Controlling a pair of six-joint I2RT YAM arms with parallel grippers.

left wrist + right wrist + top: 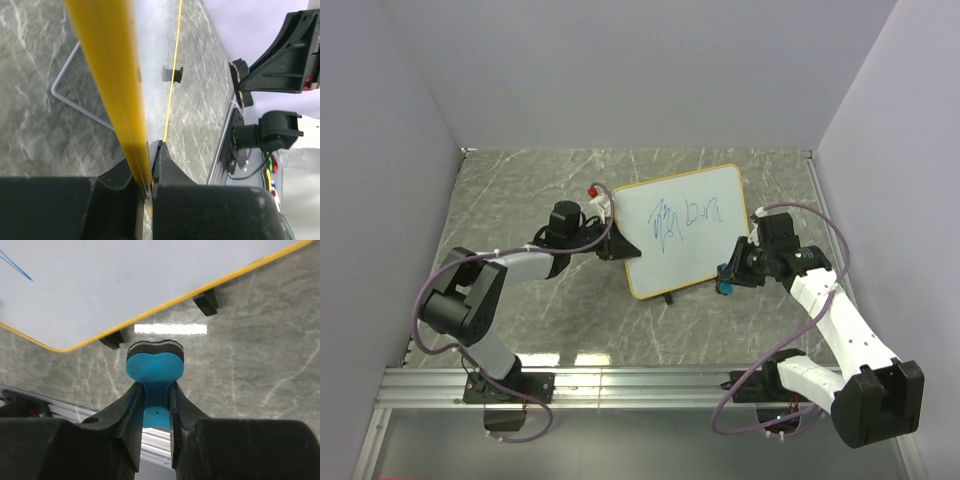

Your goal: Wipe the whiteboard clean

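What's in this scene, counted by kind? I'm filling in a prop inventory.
Whiteboard: 1
Eraser: 1
Robot arms: 2
Total: 4

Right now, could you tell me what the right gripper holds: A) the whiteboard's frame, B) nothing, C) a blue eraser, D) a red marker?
C: in the right wrist view the right gripper is clamped on the blue eraser, with the whiteboard ahead of it.
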